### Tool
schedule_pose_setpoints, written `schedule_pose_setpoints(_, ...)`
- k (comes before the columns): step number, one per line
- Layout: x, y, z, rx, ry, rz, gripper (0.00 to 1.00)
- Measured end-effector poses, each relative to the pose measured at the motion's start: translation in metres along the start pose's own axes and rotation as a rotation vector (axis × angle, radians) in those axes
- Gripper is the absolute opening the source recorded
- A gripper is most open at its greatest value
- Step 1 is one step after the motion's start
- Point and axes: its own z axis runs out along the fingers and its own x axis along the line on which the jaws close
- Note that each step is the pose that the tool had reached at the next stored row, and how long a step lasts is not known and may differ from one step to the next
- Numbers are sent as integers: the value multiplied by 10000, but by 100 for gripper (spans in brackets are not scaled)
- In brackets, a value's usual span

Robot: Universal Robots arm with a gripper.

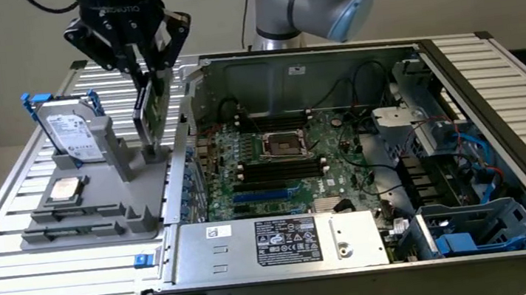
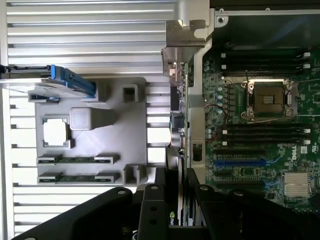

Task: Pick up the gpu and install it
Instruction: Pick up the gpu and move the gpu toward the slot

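The tool (image 1: 143,63) is closed narrow on the gpu (image 1: 148,112), with one finger on each face of the card near its upper edge. The card stands upright on its edge over the grey holder (image 1: 84,229) on the desk (image 1: 31,289), just beside the outer wall of the open computer case (image 1: 494,84). In the wrist view the gpu (image 2: 182,105) is seen edge-on, and its silver bracket (image 2: 186,37) is at the far end. I cannot tell whether the lower edge has left the holder.

By my judgement the picking is under way and the installing is not yet done. The blue slot (image 1: 263,194) on the motherboard (image 1: 334,161) is free, and the card is outside the case.

For writing, the tool body carries letters that look like "ROBOTIQ", partly cut off. A logo on the motherboard in the wrist view seems to read "DELL". The stickers on the power supply (image 1: 279,239) and the label on the hard drive (image 1: 71,132) are too small to read.
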Motion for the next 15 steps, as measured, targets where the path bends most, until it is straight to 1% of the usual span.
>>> schedule_pose_setpoints(2, -89, 7, -90, -10, 25, 1, 26)
schedule_pose_setpoints(4, -178, 15, -164, -34, 52, 3, 26)
schedule_pose_setpoints(6, -272, 21, -209, -77, 73, 4, 26)
schedule_pose_setpoints(7, -317, 23, -215, -97, 79, 5, 26)
schedule_pose_setpoints(8, -362, 24, -217, -105, 84, 4, 26)
schedule_pose_setpoints(15, -679, 34, -219, -132, 92, 5, 26)
